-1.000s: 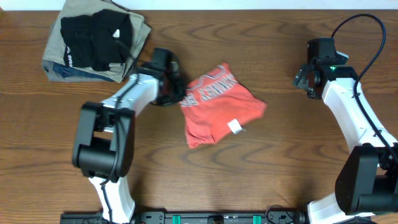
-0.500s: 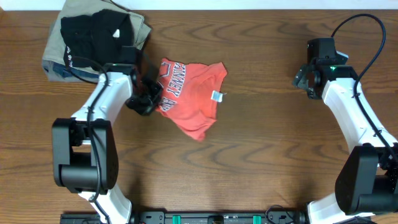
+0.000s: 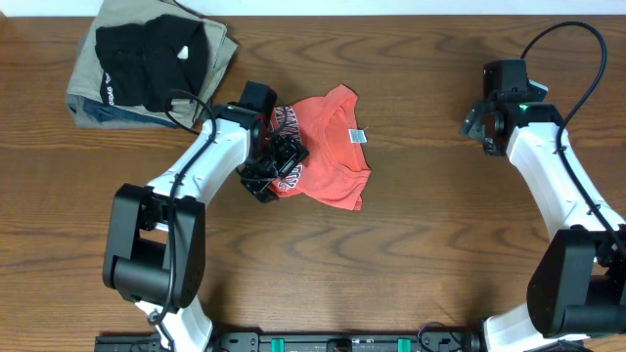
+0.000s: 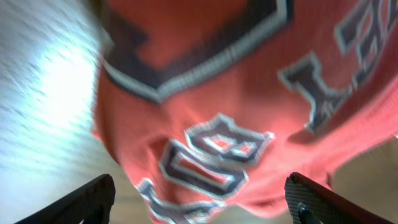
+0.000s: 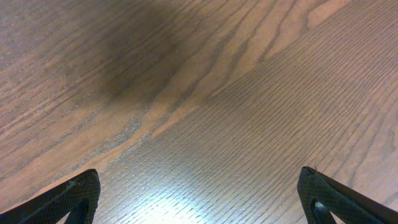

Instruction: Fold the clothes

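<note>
The left jaws, clamped on the T-shirt half a second ago, now stand wide apart. The left arm has swung right, and the shirt has shifted with it toward the middle of the table. The right arm has not moved.

The T-shirt is red-orange cotton, bunched into a rough, uneven bundle rather than a flat fold. Dark block lettering with white outlines shows on its left part, and a small white label lies on top near its far right edge. In the left wrist view the cloth fills most of the frame, blurred, with large letters running across it.

At the far left corner of the table a folded black garment lies on top of a folded khaki garment, well apart from the shirt.

The left jaws sit over the shirt's left edge, on the lettered part. Their two tips show at the bottom corners of the wrist view with the cloth spread beyond the gap. They grip nothing, though I cannot tell whether a tip touches the fabric.

The right jaws hang fully open at the far right over bare wood, holding nothing, well apart from the shirt.
</note>
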